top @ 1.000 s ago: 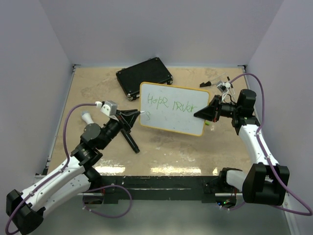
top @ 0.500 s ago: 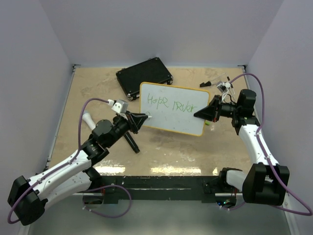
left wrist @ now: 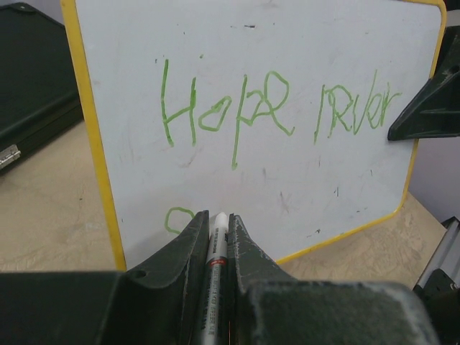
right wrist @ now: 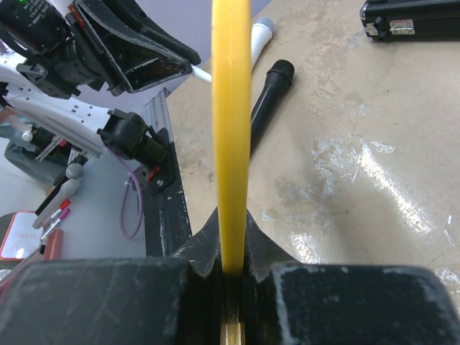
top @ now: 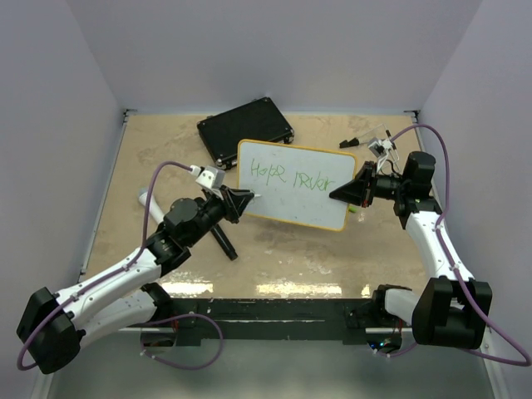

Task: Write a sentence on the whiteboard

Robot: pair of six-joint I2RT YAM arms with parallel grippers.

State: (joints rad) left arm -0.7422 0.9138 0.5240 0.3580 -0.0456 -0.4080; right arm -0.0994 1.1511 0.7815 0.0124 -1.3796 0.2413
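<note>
The table [top: 150, 158] is the biggest thing, sandy brown, and both my arms reach out over it. Next is the whiteboard [top: 299, 206], white with a yellow rim. My right hand [top: 337, 194] is clamped on its right edge and holds it up, so the yellow rim runs straight out from between those fingers. The white face looks toward my left hand [top: 248, 199], right in front of it.

The black case [top: 245, 129] lies flat on the table, past my left hand and a bit to its left, behind the board's near corner. A black stick [top: 223, 241] lies on the table under my left hand.

My left hand is squeezed tight on a thin marker [left wrist: 215, 248], which pokes out between the two fingers. Its white tip is at the bottom left of the board; I think it touches, but I cannot be sure.

The sentence [left wrist: 273, 108] is in thin green letters across the top of the board, above my left hand. One small green loop [left wrist: 176, 218] sits just left of the marker tip.
</note>
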